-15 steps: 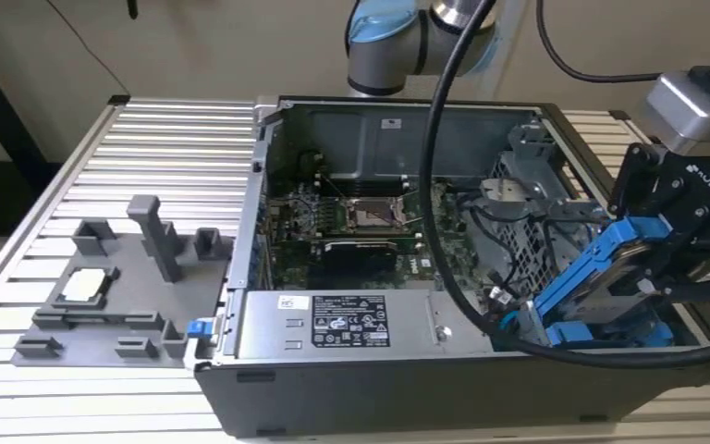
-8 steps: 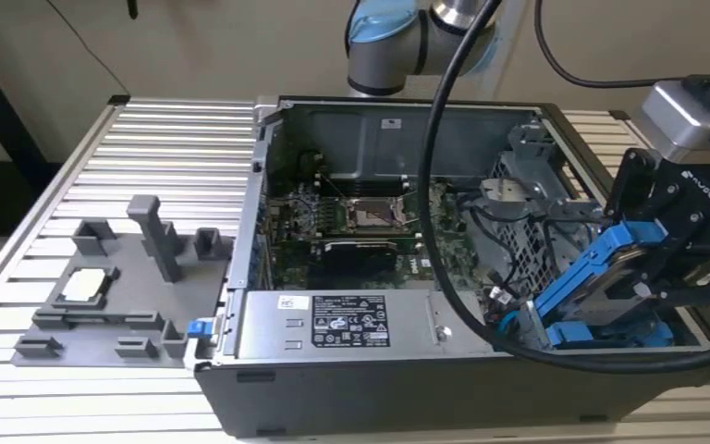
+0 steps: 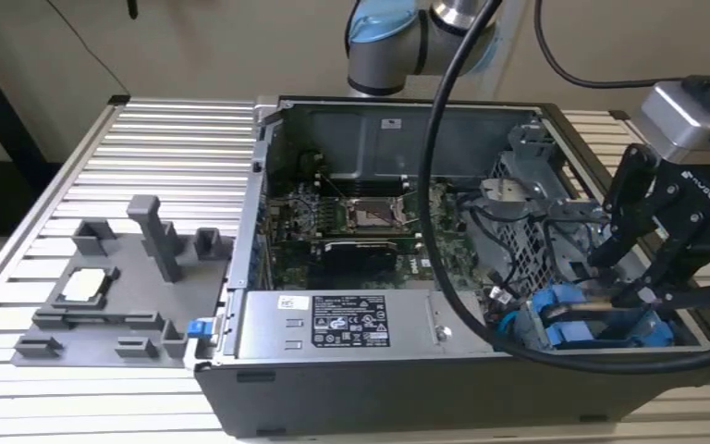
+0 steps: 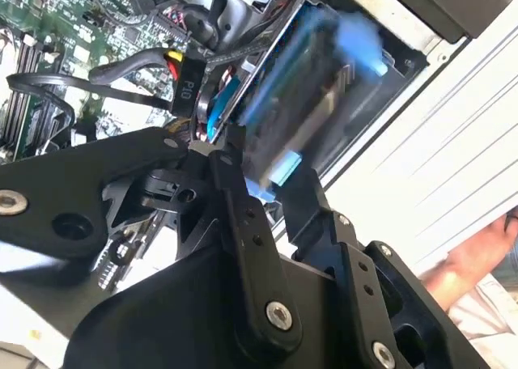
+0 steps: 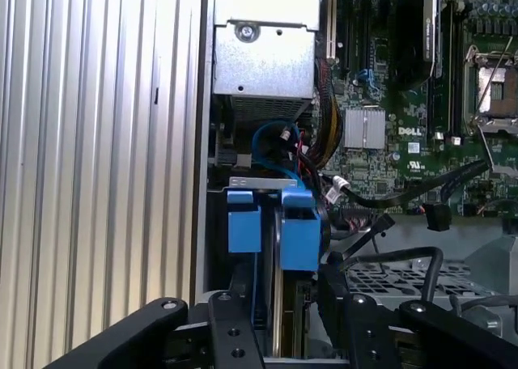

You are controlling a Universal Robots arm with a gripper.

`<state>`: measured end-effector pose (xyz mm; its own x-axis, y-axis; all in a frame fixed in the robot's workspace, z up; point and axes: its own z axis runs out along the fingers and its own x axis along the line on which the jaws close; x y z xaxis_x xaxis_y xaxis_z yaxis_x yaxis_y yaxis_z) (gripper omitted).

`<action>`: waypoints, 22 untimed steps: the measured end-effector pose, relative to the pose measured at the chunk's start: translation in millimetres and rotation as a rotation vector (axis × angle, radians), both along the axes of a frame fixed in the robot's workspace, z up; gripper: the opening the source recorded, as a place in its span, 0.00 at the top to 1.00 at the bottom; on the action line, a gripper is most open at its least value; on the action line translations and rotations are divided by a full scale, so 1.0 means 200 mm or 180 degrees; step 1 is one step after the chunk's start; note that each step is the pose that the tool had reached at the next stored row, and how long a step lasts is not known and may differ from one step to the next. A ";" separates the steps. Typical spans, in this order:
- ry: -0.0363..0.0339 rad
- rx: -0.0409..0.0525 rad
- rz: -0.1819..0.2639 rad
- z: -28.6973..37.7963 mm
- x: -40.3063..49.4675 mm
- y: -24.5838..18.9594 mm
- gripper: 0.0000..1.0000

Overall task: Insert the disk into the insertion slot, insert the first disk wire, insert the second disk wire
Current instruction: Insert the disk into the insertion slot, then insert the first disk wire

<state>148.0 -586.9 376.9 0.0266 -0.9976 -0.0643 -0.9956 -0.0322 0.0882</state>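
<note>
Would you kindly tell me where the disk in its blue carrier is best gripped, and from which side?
Probably across its two broad flat faces, near the exposed edge, coming in through the case at its open side. The disk stands on edge in the drive cage, thin side outward, so a pinch across its thickness seats on flat metal. The blue carrier tabs look less firm.

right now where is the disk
The disk stands in the case's near corner, on the exterior view's right, in the drive cage, under the hand.
</note>
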 end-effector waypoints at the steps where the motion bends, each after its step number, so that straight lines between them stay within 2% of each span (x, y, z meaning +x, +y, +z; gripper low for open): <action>1: 0.0000 0.0001 0.0000 -0.001 0.000 0.000 0.53; 4: 0.0000 0.0001 0.0000 0.008 0.000 0.000 0.53; 10: -0.0001 0.0001 0.0000 0.123 0.000 0.001 0.53; 12: -0.0020 0.0009 -0.0001 0.132 -0.001 0.003 0.53; 13: -0.0045 0.0051 -0.0001 0.132 -0.001 0.003 0.53; 16: -0.0128 0.0224 -0.0002 0.133 -0.002 0.004 0.53; 19: -0.0175 0.0398 -0.0004 0.133 -0.002 0.004 0.53; 20: -0.0184 0.0441 -0.0004 0.132 -0.001 0.005 0.53; 22: -0.0197 0.0453 0.0001 0.123 0.000 0.008 0.53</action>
